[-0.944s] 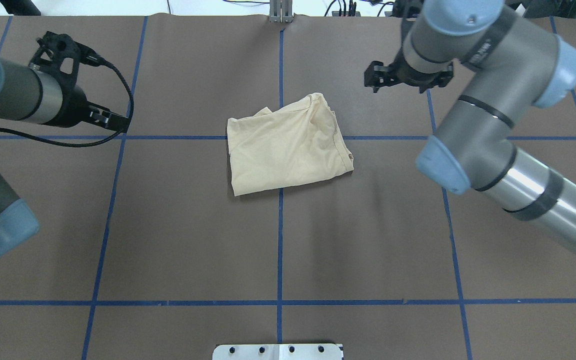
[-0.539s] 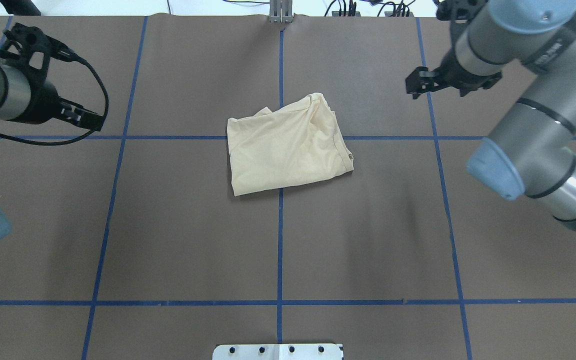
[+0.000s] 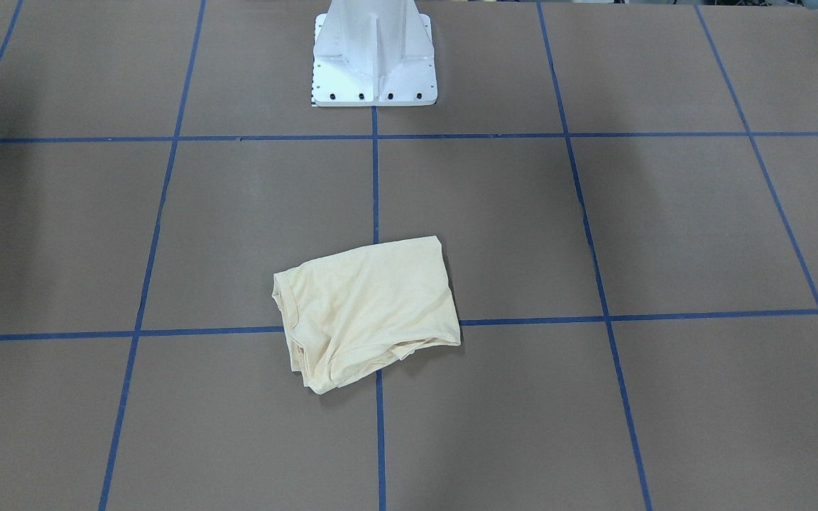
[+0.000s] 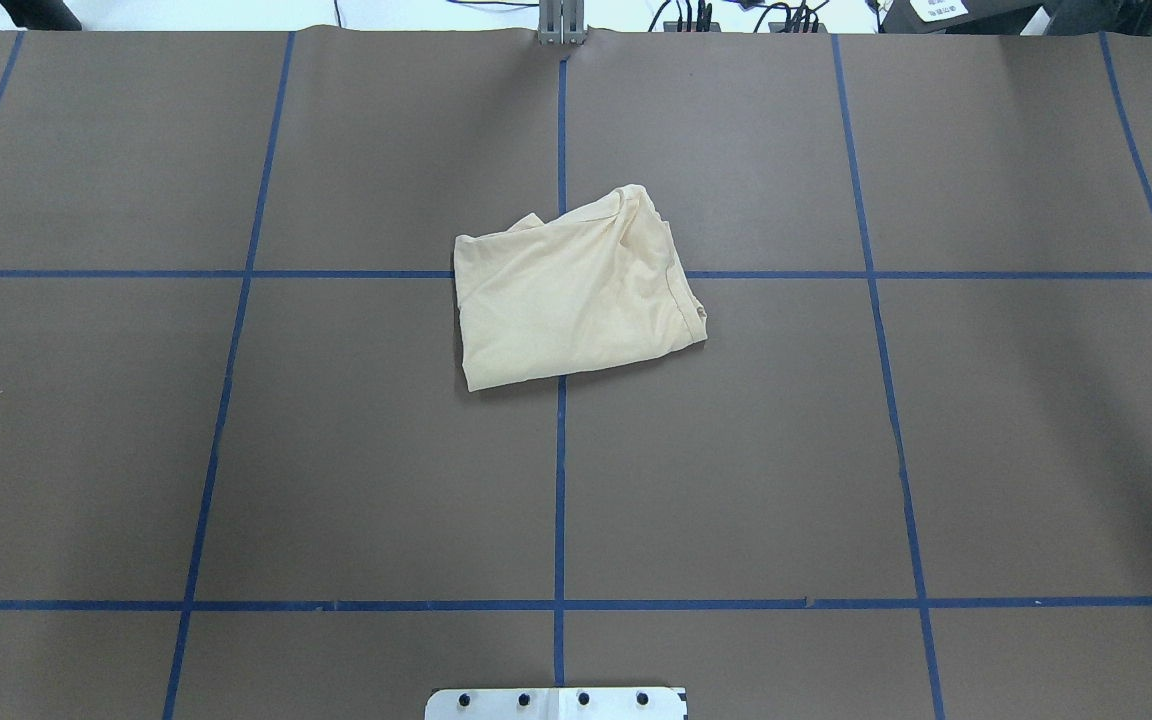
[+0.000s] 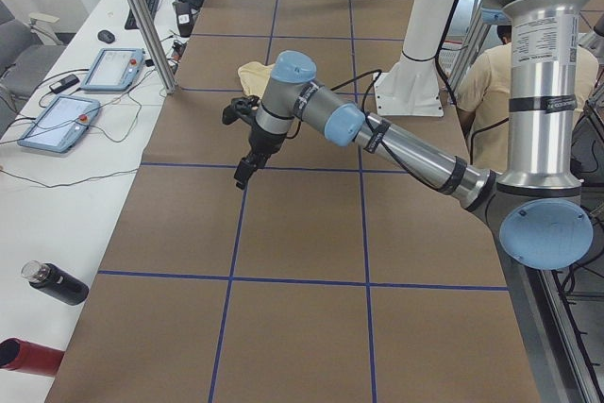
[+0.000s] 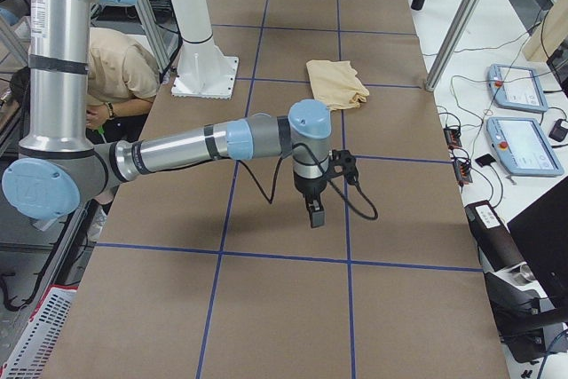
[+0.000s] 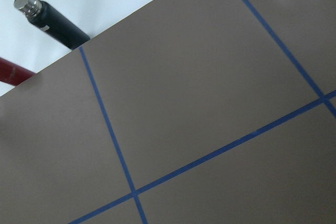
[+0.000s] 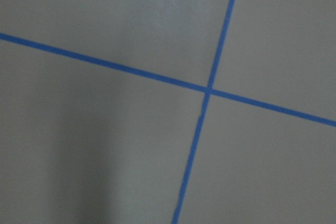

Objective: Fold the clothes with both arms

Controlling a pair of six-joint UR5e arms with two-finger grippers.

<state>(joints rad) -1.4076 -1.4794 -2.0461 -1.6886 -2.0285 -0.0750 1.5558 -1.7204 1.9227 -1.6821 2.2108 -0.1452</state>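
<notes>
The clothes are one pale cream-yellow shirt (image 4: pixel 576 295), folded into a rough rectangle at the table's middle, also seen in the front view (image 3: pixel 366 312) and small in the side views (image 5: pixel 253 73) (image 6: pixel 335 82). No print shows on it. Neither arm appears in the overhead view. My left gripper (image 5: pixel 245 172) hangs over bare table far from the shirt, toward the table's left end. My right gripper (image 6: pixel 315 210) hangs likewise toward the right end. Only the side views show them, and both are open. Both wrist views show brown table and blue tape, the left one also a black bottle and a red one.
The white pedestal base (image 3: pixel 373 53) stands at the robot's side of the table. A black bottle (image 7: pixel 50 19) and a red one (image 5: pixel 28 356) lie off the left end. Control tablets (image 5: pixel 57 120) (image 6: pixel 524 139) sit beside the table. A person (image 5: pixel 486 92) is behind the pedestal.
Both arms have swung outward and left the overhead view, the left one to the left, the right one to the right. The shirt has not moved.
</notes>
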